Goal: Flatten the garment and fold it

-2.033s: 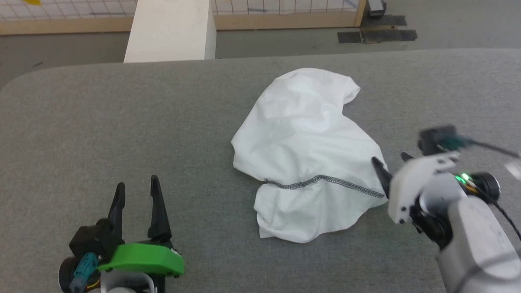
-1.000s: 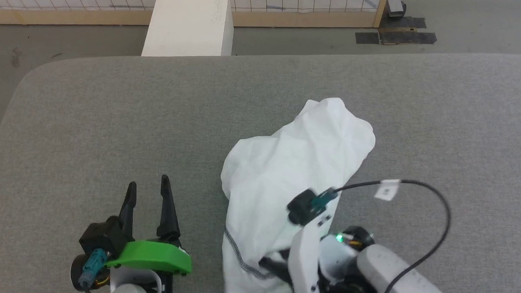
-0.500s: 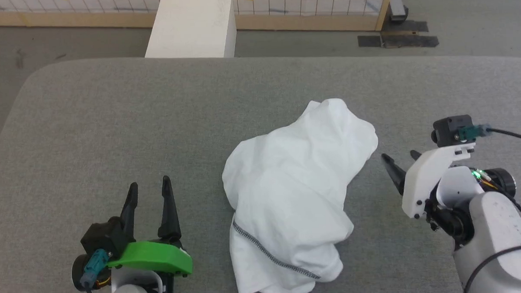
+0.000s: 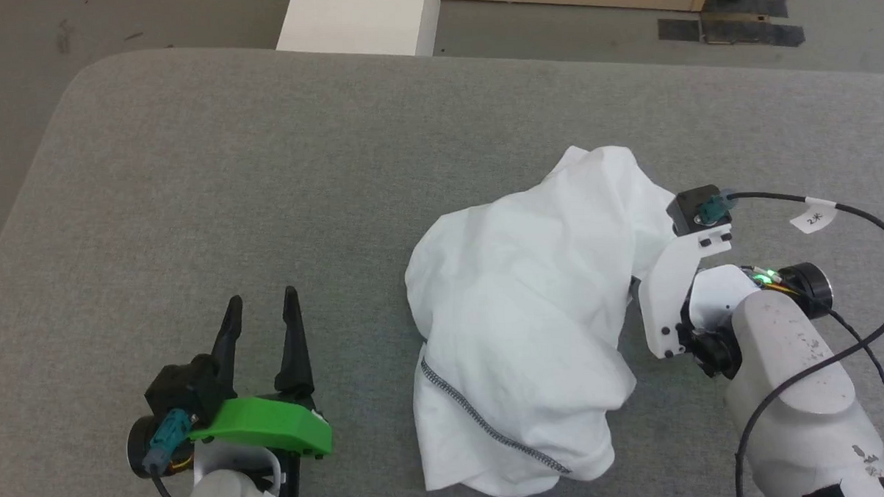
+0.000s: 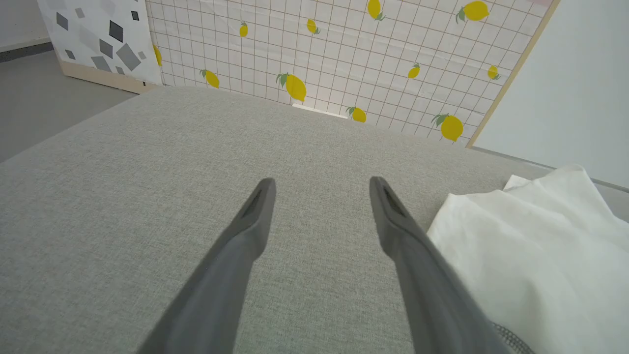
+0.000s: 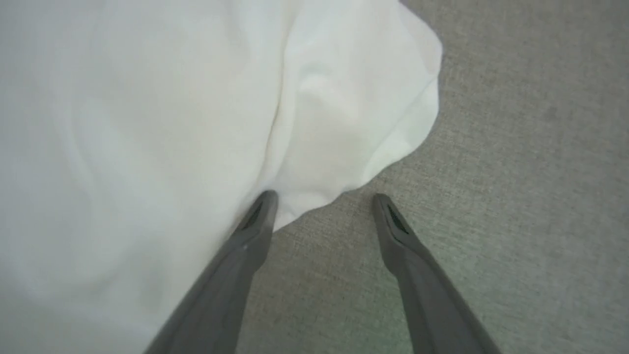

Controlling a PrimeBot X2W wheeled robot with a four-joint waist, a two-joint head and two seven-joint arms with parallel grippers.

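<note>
The garment (image 4: 525, 326) lies crumpled in a white heap right of the table's middle, its dark zigzag seam (image 4: 485, 427) running along the near side. My right gripper (image 6: 323, 196) stands open at the heap's right edge. Its left finger (image 6: 255, 221) touches the cloth's rim, and bare grey table lies between the fingers. In the head view its white wrist mount (image 4: 671, 292) presses close to the garment and hides the fingers. My left gripper (image 4: 262, 313) rests open and empty at the lower left, with the garment (image 5: 530, 246) off to its right.
The grey padded table (image 4: 189, 176) has a rounded far-left corner. A rigid white box (image 4: 360, 16) stands on the floor behind it, with black tape patches (image 4: 728, 29) further right. My right wrist's cable (image 4: 853, 219) loops over the table. A lemon-print panel (image 5: 344, 49) stands beyond.
The head camera has tilted. My right gripper let go of the garment near the seam, swung out to the right, then came in against the heap's right edge. The left arm stayed put.
</note>
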